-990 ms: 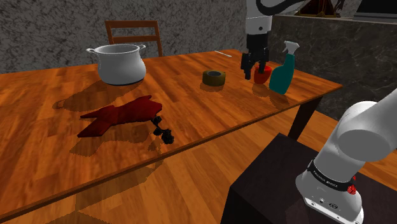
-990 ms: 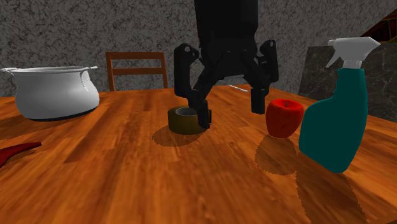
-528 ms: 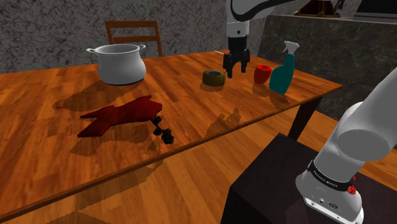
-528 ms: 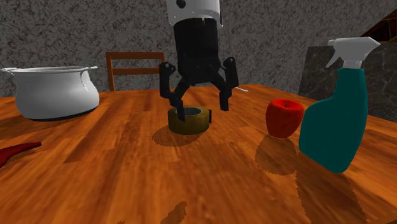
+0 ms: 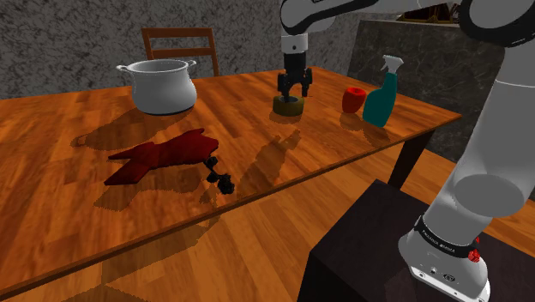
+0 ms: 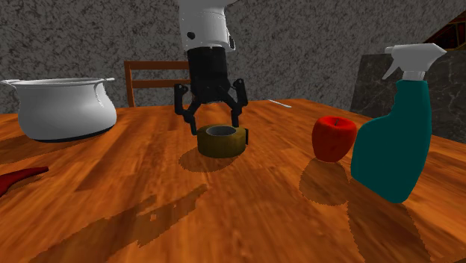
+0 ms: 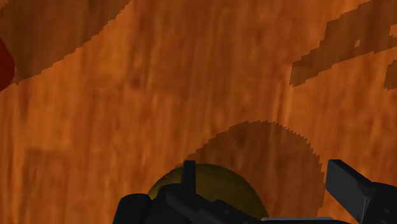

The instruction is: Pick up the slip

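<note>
Spread open above the olive roll (image 6: pixel 221 142), the claw (image 6: pixel 212 122) hides part of it in the wrist view; the second exterior view's left edge crops the red slip (image 6: pixel 18 179).

- No text, brand, number or sign could be read on anything.
- The dark band (image 5: pixel 443 246) round the foot of the arm (image 5: pixel 506 103) bore small pale marks, too tiny to make out as letters.
</note>
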Tool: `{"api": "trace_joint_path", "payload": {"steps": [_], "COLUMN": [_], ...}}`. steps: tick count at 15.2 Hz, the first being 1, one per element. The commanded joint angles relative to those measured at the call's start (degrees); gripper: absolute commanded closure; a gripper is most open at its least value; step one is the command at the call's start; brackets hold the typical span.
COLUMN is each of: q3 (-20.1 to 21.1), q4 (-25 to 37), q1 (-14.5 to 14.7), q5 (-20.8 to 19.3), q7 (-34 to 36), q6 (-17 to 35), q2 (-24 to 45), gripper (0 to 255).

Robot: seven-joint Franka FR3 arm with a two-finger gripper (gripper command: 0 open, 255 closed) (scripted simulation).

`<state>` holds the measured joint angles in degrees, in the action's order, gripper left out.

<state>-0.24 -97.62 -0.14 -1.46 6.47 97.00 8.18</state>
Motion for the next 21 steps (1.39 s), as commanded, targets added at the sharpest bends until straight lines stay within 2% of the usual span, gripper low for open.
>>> {"api": "trace_joint_path", "payload": {"steps": [1, 5, 12, 15, 16, 21], "q3": [-0.1, -0.2, -0.2, -0.2, -0.2, -0.2], "q4": [5.3, 18.4, 13.7, 13.4, 13.3, 13.3], "q1": [-0.2, -0.4, -0.4, -0.4, -0.4, -0.4], "q5": [0.2, 0.6, 0.6, 0.6, 0.6, 0.6], "q7": [-0.3, -0.5, -0.4, -0.4, -0.4, -0.4], "q6": [-0.3, -3.0, 2.1, 2.5, 2.6, 2.6], "q2": [5.0, 15.4, 15.8, 15.9, 15.9, 15.9], "gripper": [0, 0, 0, 0, 255, 255]}}
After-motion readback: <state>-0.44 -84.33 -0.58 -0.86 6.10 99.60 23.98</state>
